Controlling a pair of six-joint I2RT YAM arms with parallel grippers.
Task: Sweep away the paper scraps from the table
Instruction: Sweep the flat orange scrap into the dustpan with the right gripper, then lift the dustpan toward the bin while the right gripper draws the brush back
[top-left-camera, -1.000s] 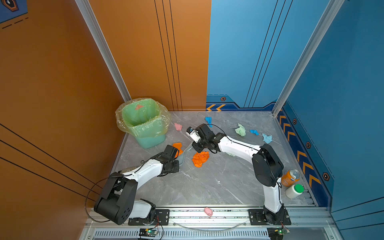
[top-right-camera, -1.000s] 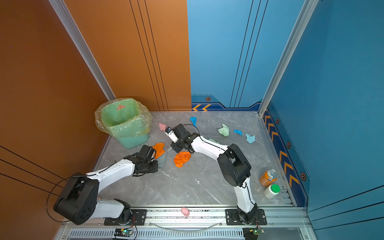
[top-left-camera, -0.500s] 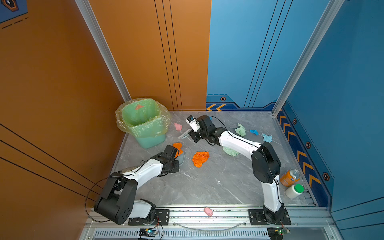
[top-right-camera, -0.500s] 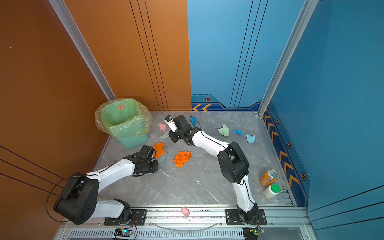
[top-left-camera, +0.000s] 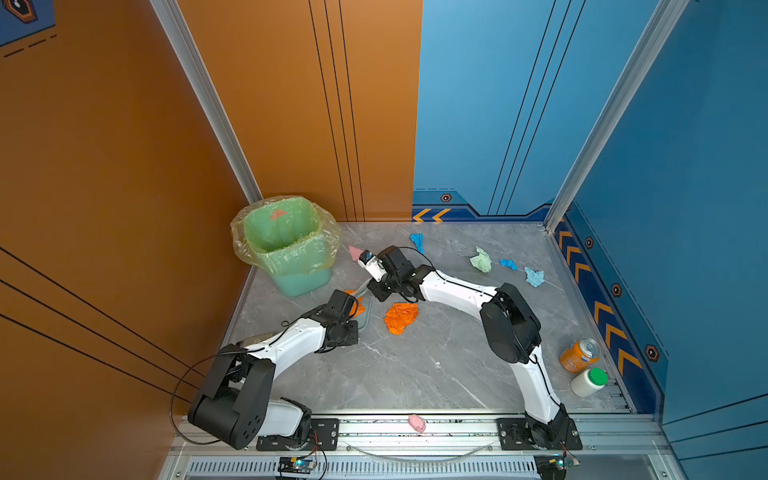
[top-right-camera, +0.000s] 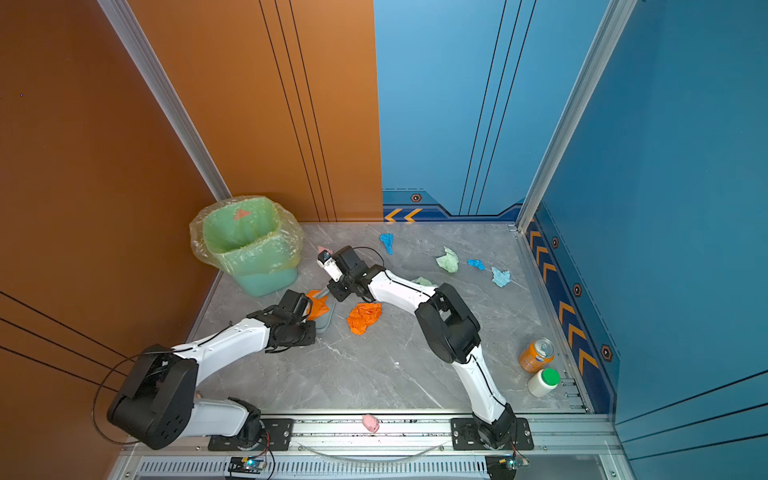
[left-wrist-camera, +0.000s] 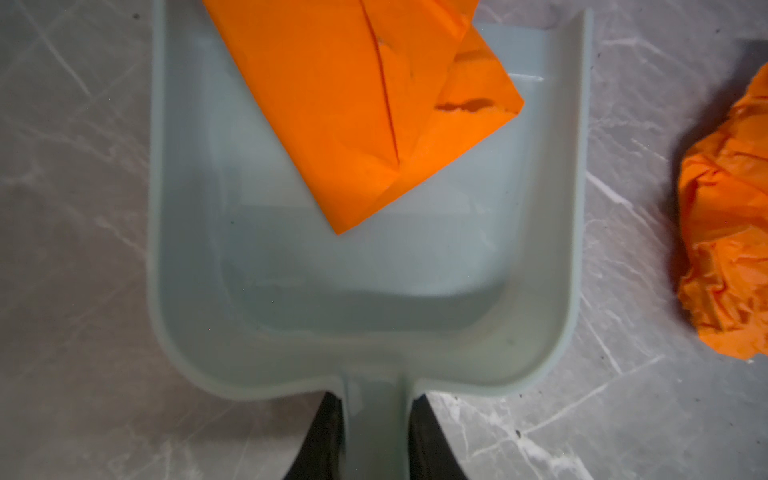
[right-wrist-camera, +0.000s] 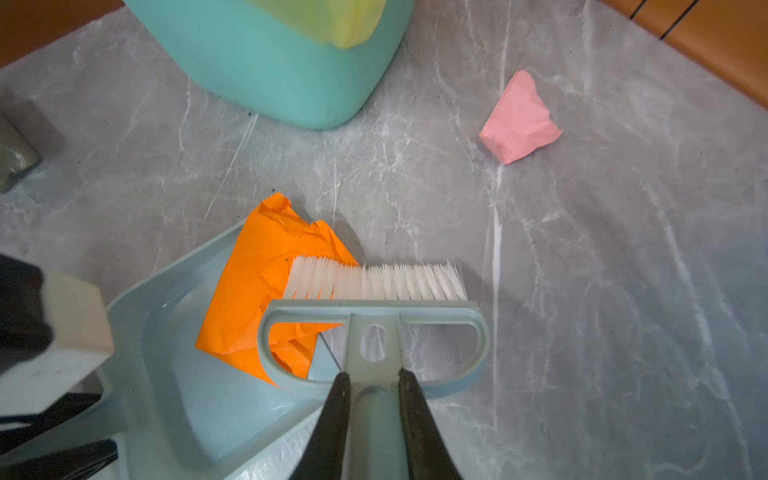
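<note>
My left gripper (left-wrist-camera: 375, 405) is shut on the handle of a grey-blue dustpan (left-wrist-camera: 374, 291) that lies flat on the table (top-left-camera: 415, 374). A flat orange paper scrap (left-wrist-camera: 353, 104) lies half inside the pan. My right gripper (right-wrist-camera: 371, 380) is shut on the handle of a brush (right-wrist-camera: 374, 309), whose white bristles rest at the pan's mouth against that orange scrap (right-wrist-camera: 245, 303). A crumpled orange scrap (top-left-camera: 401, 318) lies just right of the pan. A pink scrap (right-wrist-camera: 519, 120) lies beyond the brush. Blue (top-left-camera: 417, 241), pale green (top-left-camera: 481, 260) and light blue (top-left-camera: 534, 277) scraps lie at the back.
A green bin (top-left-camera: 286, 245) with a plastic liner stands at the back left, close to the brush. An orange can (top-left-camera: 579, 355) and a white bottle (top-left-camera: 588, 382) stand at the right edge. A pink pig toy (top-left-camera: 417, 423) sits on the front rail.
My right arm swung the brush toward the back, then brought it left and down to the dustpan's mouth. The left arm and the dustpan have stayed put.
</note>
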